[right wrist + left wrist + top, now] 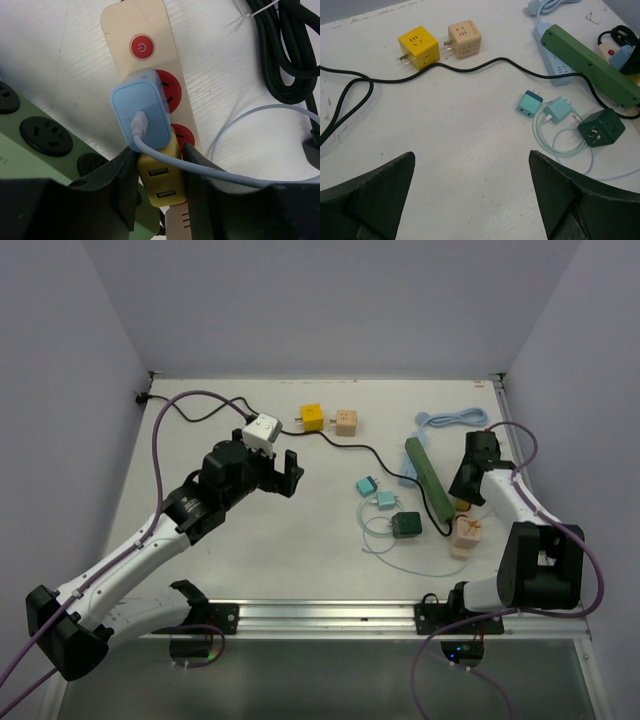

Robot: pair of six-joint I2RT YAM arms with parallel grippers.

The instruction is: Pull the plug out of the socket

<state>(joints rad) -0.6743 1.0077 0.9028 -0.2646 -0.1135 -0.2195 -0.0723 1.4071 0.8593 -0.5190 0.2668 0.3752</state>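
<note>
Contact looks made on both sides: the right claw (159, 172) brackets the yellow plug (157, 192), and in the wrist view its two fingers press on the plug's flanks. I judge the plug gripped rather than merely straddled.

The plug is a small hard plastic block with two USB ports on its face. It is seated in a beige strip (125, 25) with red outlets, which lies on the bench (300, 540) just beside the dark green power strip (30, 150). The green strip's outlets that show here are empty. A light blue plug (140, 112) fills the next outlet toward the beige strip's red button and touches the yellow one. Its pale cable (172, 161) crosses the yellow plug's upper edge and trails off to the right.

The yellow plug should be light and rigid, with smooth and probably slippery sides. Resistance will likely come from the prongs in the outlet, not from weight. The flat flanks, taken low near the strip, seem the best hold, and a straight pull should spare the prongs. Nothing pins the beige strip down, so it may lift along with the plug, and the crossing cable could snag.

The left claw (470, 170) hangs wide open and empty over the bench, well apart from both strips.
</note>
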